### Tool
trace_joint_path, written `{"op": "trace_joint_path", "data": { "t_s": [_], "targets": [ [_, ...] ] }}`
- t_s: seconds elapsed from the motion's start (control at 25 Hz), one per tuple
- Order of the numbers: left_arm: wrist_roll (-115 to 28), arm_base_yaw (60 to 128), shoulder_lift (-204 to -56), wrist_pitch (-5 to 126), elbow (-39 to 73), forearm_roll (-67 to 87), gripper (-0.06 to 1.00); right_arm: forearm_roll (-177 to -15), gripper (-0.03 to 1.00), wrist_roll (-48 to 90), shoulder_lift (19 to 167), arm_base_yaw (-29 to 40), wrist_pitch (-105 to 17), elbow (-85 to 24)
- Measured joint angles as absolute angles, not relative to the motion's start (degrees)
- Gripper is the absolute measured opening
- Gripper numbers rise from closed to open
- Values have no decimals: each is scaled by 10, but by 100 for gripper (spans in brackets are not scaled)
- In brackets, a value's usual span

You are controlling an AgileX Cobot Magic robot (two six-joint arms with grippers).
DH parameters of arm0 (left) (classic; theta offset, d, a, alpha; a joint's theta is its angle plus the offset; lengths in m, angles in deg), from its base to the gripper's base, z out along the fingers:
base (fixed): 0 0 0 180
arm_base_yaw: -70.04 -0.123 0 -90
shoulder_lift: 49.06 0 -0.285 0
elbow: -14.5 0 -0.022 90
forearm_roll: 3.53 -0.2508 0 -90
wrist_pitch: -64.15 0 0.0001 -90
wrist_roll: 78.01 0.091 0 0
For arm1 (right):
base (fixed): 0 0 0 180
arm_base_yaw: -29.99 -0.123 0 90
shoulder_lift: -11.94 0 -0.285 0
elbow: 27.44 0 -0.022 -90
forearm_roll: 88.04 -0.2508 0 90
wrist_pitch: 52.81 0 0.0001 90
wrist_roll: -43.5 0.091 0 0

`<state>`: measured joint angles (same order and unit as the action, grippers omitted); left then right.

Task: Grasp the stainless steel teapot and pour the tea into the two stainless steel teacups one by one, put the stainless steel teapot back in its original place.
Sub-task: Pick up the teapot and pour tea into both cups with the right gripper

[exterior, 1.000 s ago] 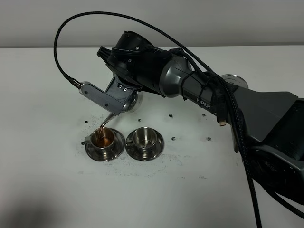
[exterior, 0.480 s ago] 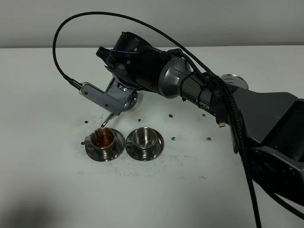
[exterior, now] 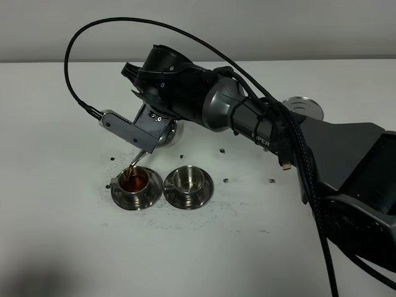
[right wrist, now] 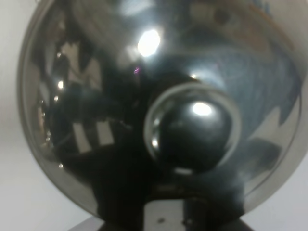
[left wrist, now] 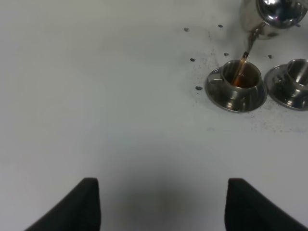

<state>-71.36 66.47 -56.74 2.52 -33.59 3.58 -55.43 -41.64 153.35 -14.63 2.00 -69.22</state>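
My right gripper [exterior: 158, 124] reaches across to the left and is shut on the stainless steel teapot [exterior: 168, 132], holding it tilted above the table; its fingers are hidden. The spout [exterior: 141, 158] pours a thin reddish-brown stream of tea [left wrist: 240, 67] into the left teacup [exterior: 134, 180], which is partly full. The right teacup [exterior: 187, 180] stands beside it on its saucer and looks empty. The teapot's domed lid and knob [right wrist: 192, 127] fill the right wrist view. My left gripper [left wrist: 163, 207] is open and empty over bare table, well short of the filled teacup [left wrist: 239, 82] and the other teacup [left wrist: 296, 82].
A round steel saucer [exterior: 303, 106] lies at the back right, partly behind the right arm. Small dark specks [exterior: 225, 180] are scattered on the white table [exterior: 62, 235] around the cups. A black cable [exterior: 80, 43] loops above the arm.
The right arm and teapot have shifted slightly left while pouring. The tea in the left teacup has risen and looks darker.
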Motion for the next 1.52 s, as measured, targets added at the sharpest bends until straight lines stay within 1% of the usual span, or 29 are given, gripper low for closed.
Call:
{"op": "trace_joint_path", "data": {
  "t_s": [1.52],
  "targets": [
    [-714, 665, -567, 25, -336, 36, 54, -534, 17, -415, 1534, -148, 20, -692]
  ]
}}
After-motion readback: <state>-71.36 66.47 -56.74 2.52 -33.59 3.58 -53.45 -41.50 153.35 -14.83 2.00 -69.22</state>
